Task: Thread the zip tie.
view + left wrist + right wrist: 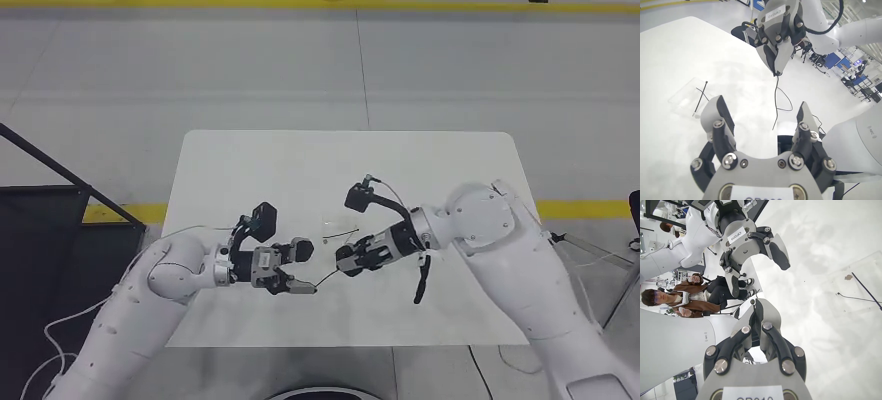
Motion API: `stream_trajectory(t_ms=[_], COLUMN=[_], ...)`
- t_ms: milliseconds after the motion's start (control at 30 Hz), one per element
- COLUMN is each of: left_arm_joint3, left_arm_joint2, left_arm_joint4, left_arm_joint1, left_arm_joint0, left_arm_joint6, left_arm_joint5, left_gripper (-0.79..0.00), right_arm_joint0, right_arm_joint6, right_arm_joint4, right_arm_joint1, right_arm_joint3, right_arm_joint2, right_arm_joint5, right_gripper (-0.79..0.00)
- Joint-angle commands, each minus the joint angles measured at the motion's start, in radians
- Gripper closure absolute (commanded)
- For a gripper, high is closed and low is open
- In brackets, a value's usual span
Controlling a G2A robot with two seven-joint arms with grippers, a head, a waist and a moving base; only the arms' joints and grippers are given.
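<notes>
Hanging from the right gripper point(777, 73), the zip tie point(776, 100) is pinched at one end btw fingertips pressed together, above the table point(300, 170) near its front edge. Its free end droops toward the left gripper point(762, 100), jaws spread wide w/ nothing in them. Two more ties lie on a clear sheet point(683, 91) further in.

Risks, prob: the strap is thin & springy, so left jaws could close beside it. It may also pivot in the right pinch, so the tail misses the head slot.

Each gripper body carries a white label point(775, 14) w/ short print, not read off.

White table point(250, 170), clear sheet point(683, 94), 3 zip ties point(701, 95)
</notes>
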Motion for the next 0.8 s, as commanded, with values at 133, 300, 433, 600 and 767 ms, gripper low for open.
stream_trajectory(t_ms=[133, 300, 433, 600, 767], left_arm_joint3=[0.027, 0.036, 0.045, 0.051, 0.054], left_arm_joint2=[0.041, 0.068, 0.08, 0.093, 0.101], left_arm_joint4=[-0.005, -0.01, -0.006, 0.0, 0.0], left_arm_joint1=[-0.005, -0.006, -0.007, -0.007, -0.005], left_arm_joint0=[-0.023, -0.039, -0.047, -0.055, -0.06], left_arm_joint6=[0.02, 0.027, 0.038, 0.047, 0.054], left_arm_joint5=[-0.022, -0.022, -0.021, -0.022, -0.022], left_gripper=[-0.456, -0.486, -0.477, -0.366, -0.24], right_arm_joint0=[0.024, 0.041, 0.054, 0.066, 0.074], right_arm_joint6=[0.002, 0.001, -0.003, -0.005, -0.007], right_arm_joint4=[0.006, 0.006, 0.008, 0.012, 0.015], right_arm_joint1=[-0.006, -0.011, -0.015, -0.018, -0.02], right_arm_joint3=[0.017, 0.027, 0.037, 0.047, 0.053], right_arm_joint2=[-0.03, -0.055, -0.073, -0.085, -0.093], right_arm_joint5=[-0.001, 0.001, 0.001, 0.002, 0.004], right_gripper=[0.0, 0.0, 0.0, 0.0, 0.0])
